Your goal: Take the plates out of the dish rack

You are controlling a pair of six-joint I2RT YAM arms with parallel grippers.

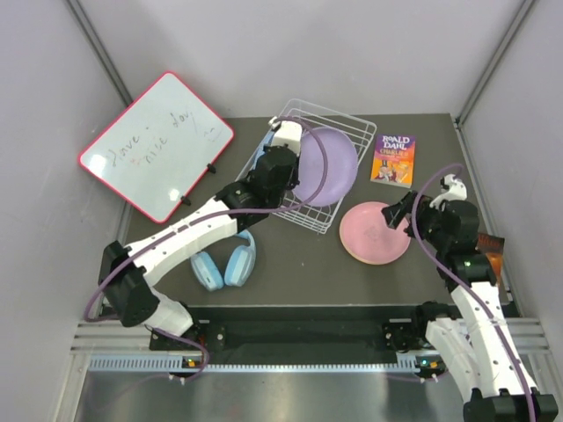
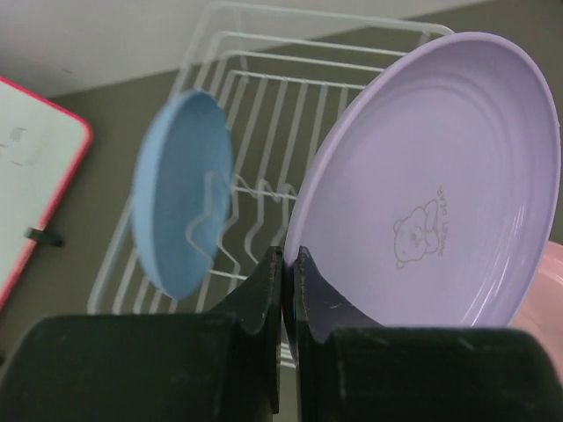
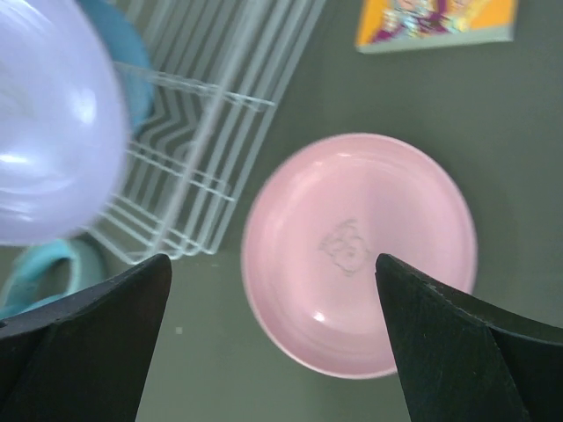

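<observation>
- Our left gripper (image 2: 286,260) is pinched narrow on the near rim of the purple plate (image 2: 431,176), one finger on each face.
- The purple plate stands tilted on edge beyond and to the right of the gripper, over the dish rack (image 2: 264,97). We cannot tell whether its lower edge touches the wires.
- Just left of the gripper, the blue plate (image 2: 180,198) stands upright between the prongs of the rack. It is apart from the purple plate, with bare wires between them.
- Further left of the gripper and outside the rack lies the red-framed whiteboard (image 1: 158,145); the light blue headphones (image 1: 224,264) lie in front of it, beside the left arm.
- Our right gripper (image 3: 271,264) is spread wide and holds nothing. It hangs above the pink plate (image 3: 361,255).
- The pink plate lies flat on the table (image 1: 308,272), directly under the gripper and just beside the rack's corner.
- Beyond the right gripper, past the pink plate, a Roald Dahl book (image 1: 393,159) lies flat next to the rack.
</observation>
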